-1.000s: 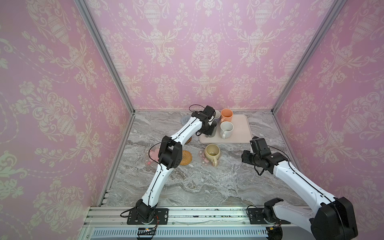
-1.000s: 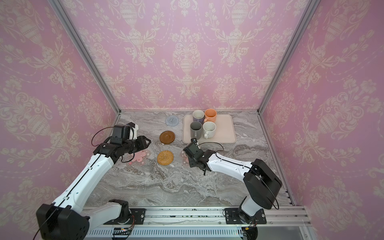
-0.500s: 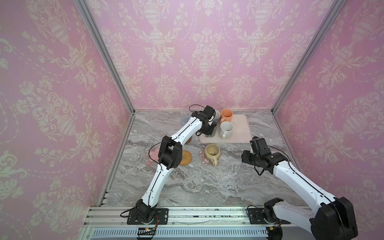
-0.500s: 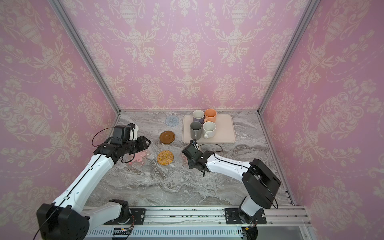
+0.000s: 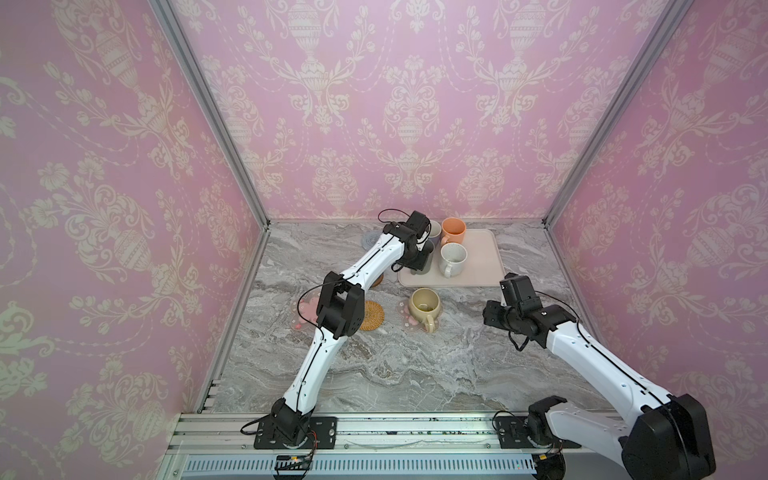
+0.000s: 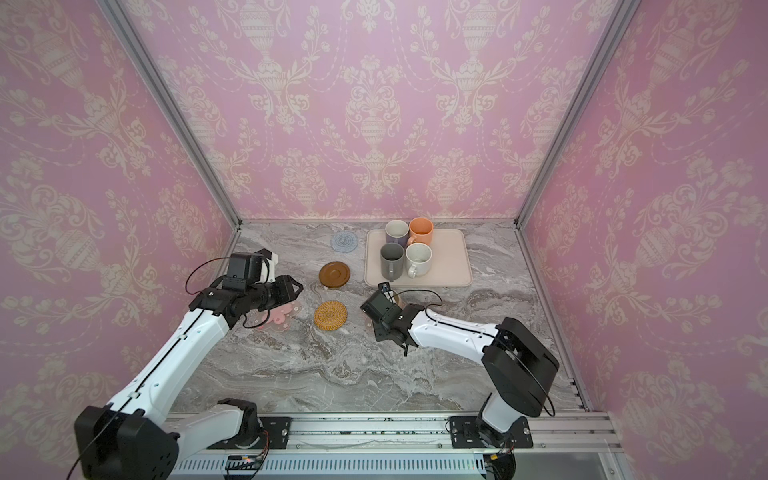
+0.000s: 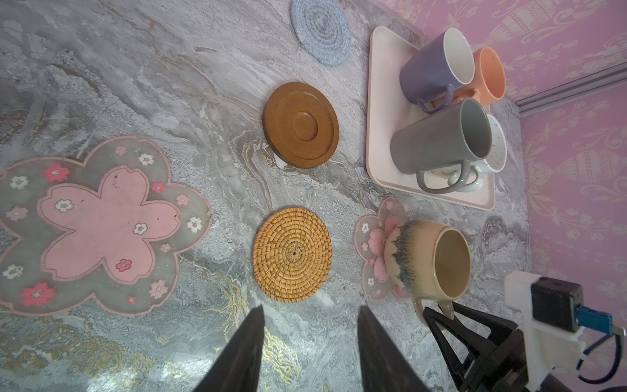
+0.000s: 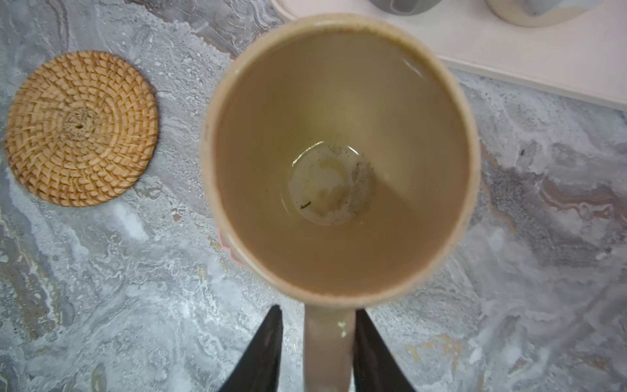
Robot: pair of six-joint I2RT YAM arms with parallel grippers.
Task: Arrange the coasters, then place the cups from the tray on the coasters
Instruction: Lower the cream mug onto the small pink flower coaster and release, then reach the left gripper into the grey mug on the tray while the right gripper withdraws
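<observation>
My right gripper (image 8: 318, 309) is shut on the handle of the squat beige cup (image 8: 339, 159), which is upright over a clear flower coaster (image 7: 373, 251) just in front of the tray (image 6: 453, 257). The lavender (image 6: 396, 232), peach (image 6: 422, 230), dark grey (image 6: 392, 259) and speckled white (image 6: 418, 258) cups stand on the tray. My left gripper (image 7: 309, 309) is open and empty, hovering near the larger-looking pink flower coaster (image 6: 278, 316). The rattan coaster (image 6: 330, 314), brown disc (image 6: 334, 274) and light-blue woven coaster (image 6: 344, 241) lie on the marble between the arms.
The pink patterned walls with metal corner posts (image 6: 166, 108) close in the marble table (image 6: 332, 374) on three sides. Both arm bases are bolted to a rail (image 6: 374, 428) along the front edge. The right arm's elbow (image 6: 519, 365) rises at the front right.
The right wrist has moved down slightly with the beige cup in its grip. The left arm has stayed where it was, still open.
</observation>
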